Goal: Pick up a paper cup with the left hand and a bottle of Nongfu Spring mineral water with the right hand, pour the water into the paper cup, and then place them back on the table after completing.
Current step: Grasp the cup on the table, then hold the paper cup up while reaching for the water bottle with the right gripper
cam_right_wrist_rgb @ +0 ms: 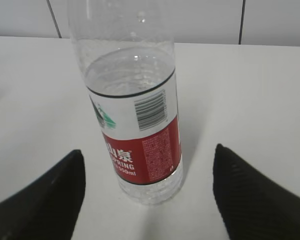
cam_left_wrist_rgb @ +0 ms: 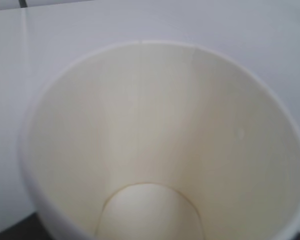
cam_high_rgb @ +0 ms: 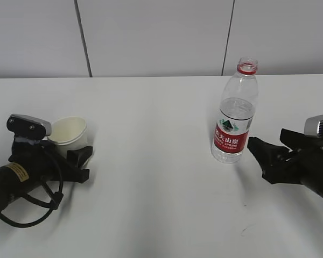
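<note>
Exterior view, cup: the paper cup (cam_high_rgb: pixel 69 132) stood on the table (cam_high_rgb: pixel 151 161) at the far left, sitting between the fingers of the left hand (cam_high_rgb: pixel 79 161), which lay low along the table.
Exterior view, bottle: the Nongfu Spring bottle (cam_high_rgb: pixel 236 115) stood upright right of centre, uncapped, red neck ring showing, the water (cam_high_rgb: pixel 230 148) reaching roughly two thirds up.
Exterior view, right hand: the right hand (cam_high_rgb: pixel 264 156) was spread wide, fingertips just beside the bottle's red label and not touching it.
Left wrist view: the paper cup (cam_left_wrist_rgb: pixel 160 150) filled the frame, cream inside, empty; only the hand's dark fingertips showed at the bottom corners, so whether it had closed on the cup could not be told.
Right wrist view: the bottle (cam_right_wrist_rgb: pixel 132 110) stood between the two dark fingers (cam_right_wrist_rgb: pixel 40 200), slightly left of the middle of the gap, clear on both sides.
Advice for the step: the right hand likely needed to advance until the red label sat between the fingers, centre on it, then close gently, since a thin open bottle would squeeze and spill.
</note>
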You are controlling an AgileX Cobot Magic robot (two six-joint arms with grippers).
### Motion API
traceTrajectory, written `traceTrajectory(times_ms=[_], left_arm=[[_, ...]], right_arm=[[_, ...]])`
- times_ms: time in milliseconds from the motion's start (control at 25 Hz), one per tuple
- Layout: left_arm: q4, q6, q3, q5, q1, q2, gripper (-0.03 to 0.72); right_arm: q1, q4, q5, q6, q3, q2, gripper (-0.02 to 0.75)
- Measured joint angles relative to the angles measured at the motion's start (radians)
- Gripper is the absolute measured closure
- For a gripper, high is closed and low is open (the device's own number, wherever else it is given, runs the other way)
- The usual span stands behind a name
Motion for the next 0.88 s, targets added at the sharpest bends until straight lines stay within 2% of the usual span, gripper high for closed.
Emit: traceTrajectory(times_ms=[320, 600, 880], left_arm=[[0.004, 0.0, 0.0, 0.0, 0.0, 0.0, 0.301], [0.013, 0.0, 0.0, 0.0, 0.0, 0.0, 0.301], [0.014, 0.0, 0.0, 0.0, 0.0, 0.0, 0.301]], right_arm=[[0.0, 0.0, 0.0, -0.002, -0.023, 0.0, 0.087], [0.0, -0.003, 0.053, -0.004, -0.112, 0.015, 0.083], [0.0, -0.041, 0.041, -0.004, -0.193, 0.15, 0.083]])
